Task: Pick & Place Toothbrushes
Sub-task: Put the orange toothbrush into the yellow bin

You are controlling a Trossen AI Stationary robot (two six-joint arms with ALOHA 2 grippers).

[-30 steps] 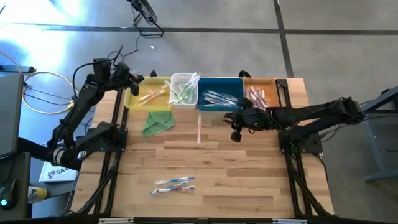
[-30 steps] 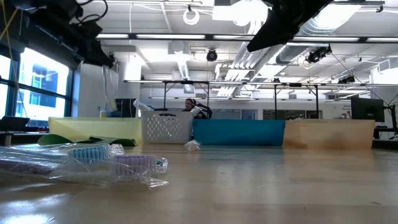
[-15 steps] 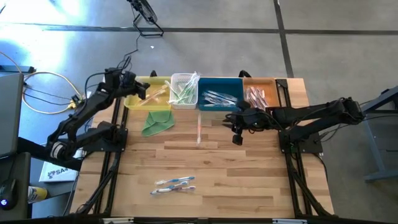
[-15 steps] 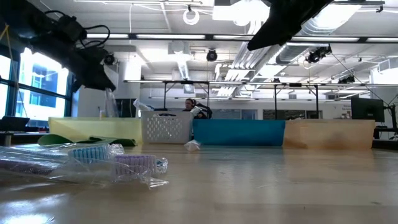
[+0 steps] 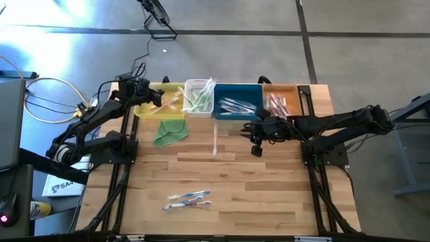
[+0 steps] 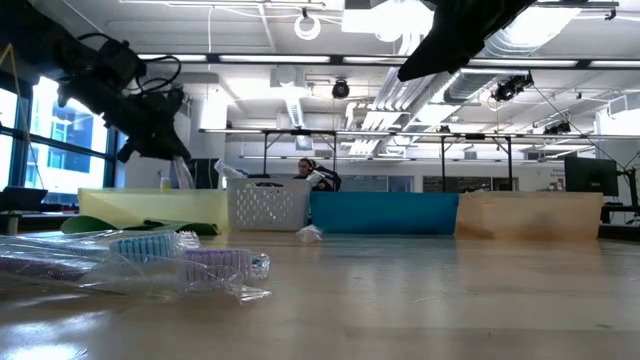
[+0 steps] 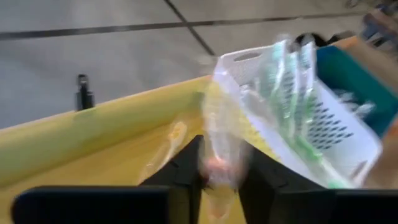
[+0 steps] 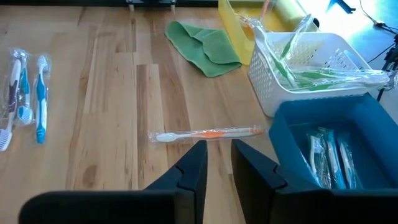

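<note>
My left gripper (image 5: 155,99) hovers over the yellow bin (image 7: 93,124) at the table's far left, shut on a toothbrush (image 7: 222,134) in a clear wrapper. In the low view the wrapper (image 6: 182,176) hangs under the gripper, above the bin's wall. My right gripper (image 8: 217,163) stands above the table in front of the blue bin (image 8: 323,124), open by a narrow gap, with nothing between its fingers. An orange toothbrush (image 8: 208,134) lies flat on the wood just ahead of it. Blue toothbrushes (image 5: 188,199) lie near the front edge. My left gripper pinches the wrapped toothbrush between its two fingers, on the wrapper's upper stretch (image 7: 219,169); which end of the brush this is I cannot tell. The fingers slant down from the table's left side. The toothbrush is lifted clear, above the yellow bin's inside.
A row of bins lines the far edge: yellow, a white basket (image 5: 199,97) with green toothbrushes, blue, and an orange bin (image 5: 282,101). A folded green cloth (image 5: 168,132) lies in front of the yellow bin. The middle of the table is bare wood.
My left gripper has come down with the toothbrush toward the yellow bin, shifting slightly toward the table's right and rolling at the wrist. The wrapper now hangs just above the bin's wall.
</note>
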